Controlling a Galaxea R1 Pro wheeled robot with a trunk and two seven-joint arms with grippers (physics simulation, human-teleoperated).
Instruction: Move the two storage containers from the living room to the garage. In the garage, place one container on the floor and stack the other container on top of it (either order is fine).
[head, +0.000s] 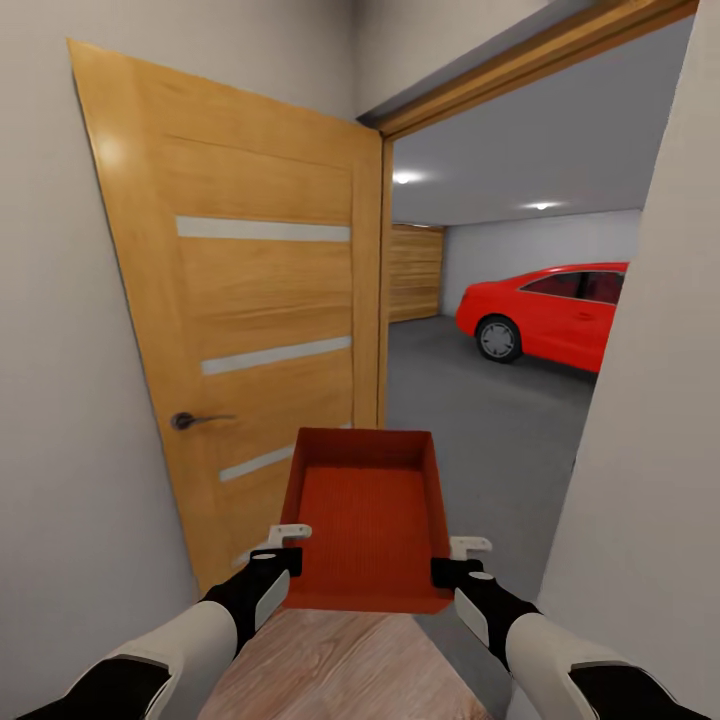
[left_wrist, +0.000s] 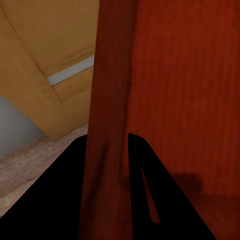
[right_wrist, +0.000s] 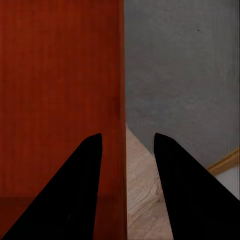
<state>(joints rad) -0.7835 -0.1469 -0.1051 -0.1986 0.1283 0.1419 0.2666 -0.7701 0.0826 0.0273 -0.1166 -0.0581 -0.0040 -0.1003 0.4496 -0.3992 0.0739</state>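
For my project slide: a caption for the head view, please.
Both grippers carry an orange-red container toward the open door into the garage.

Head camera looks forward and down over both arms, through the open wooden door (head: 250, 300) into the garage. Each wrist camera sits tight against a side wall of the storage container (head: 367, 520), looking along its hand's fingers; all three views share that bin.

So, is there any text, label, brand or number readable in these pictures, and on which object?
None: no readable text on the storage container, the wooden door or the red car. Any badge on the car is too small to read.
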